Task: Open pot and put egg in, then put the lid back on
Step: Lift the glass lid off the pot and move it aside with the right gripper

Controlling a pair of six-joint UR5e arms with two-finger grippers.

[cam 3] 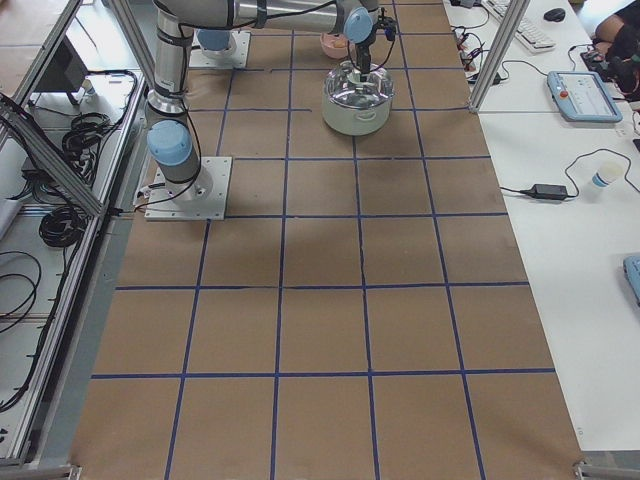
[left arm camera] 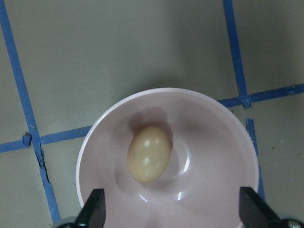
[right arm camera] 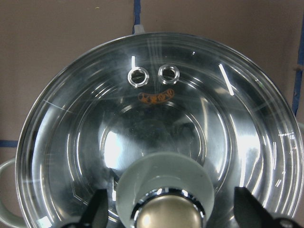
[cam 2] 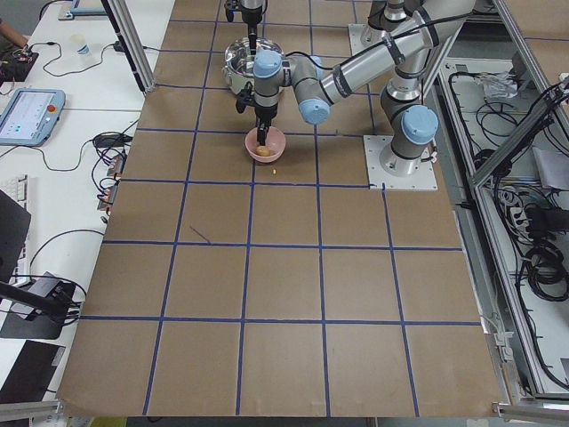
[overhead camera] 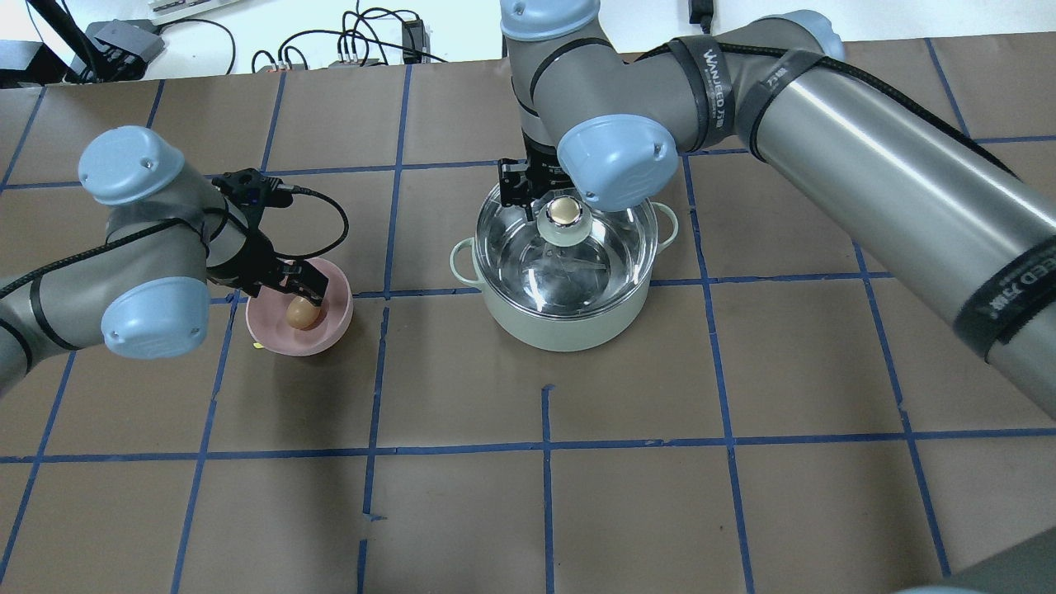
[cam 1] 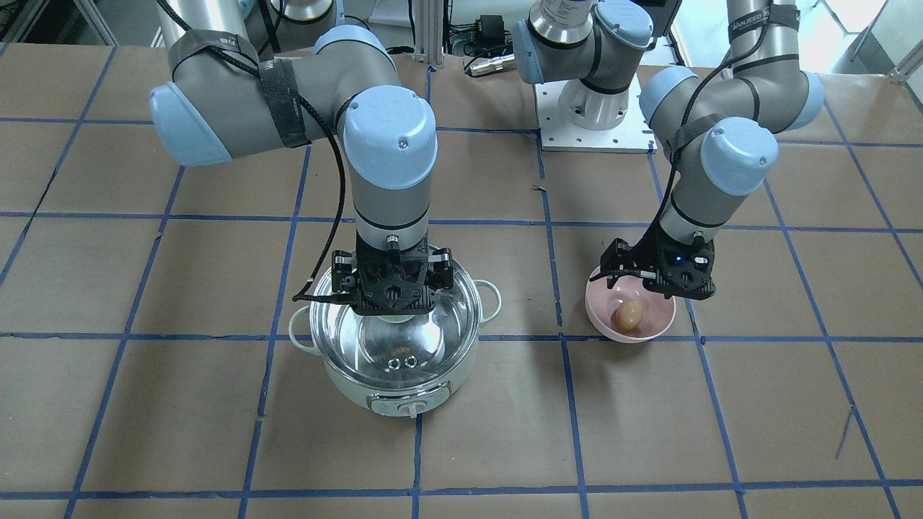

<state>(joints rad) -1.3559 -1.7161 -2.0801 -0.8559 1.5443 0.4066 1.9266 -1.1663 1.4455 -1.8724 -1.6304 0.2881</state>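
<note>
The mint-green pot (cam 1: 404, 389) stands on the table with the clear glass lid (cam 1: 393, 353) resting on it. My right gripper (right arm camera: 172, 204) is open just above the lid, one finger on each side of the cream knob (overhead camera: 563, 212) and not touching it. The tan egg (left arm camera: 149, 154) lies in a pink bowl (left arm camera: 95, 137); it also shows in the front view (cam 1: 629, 314). My left gripper (left arm camera: 173, 209) is open and empty, hovering over the bowl's robot-side edge, above the egg.
The table is brown paper with a blue tape grid. The pot (overhead camera: 561, 322) and the bowl (overhead camera: 280, 338) stand about one grid square apart. The white base plate (cam 1: 591, 133) is behind them. A small yellow scrap (overhead camera: 258, 346) lies by the bowl.
</note>
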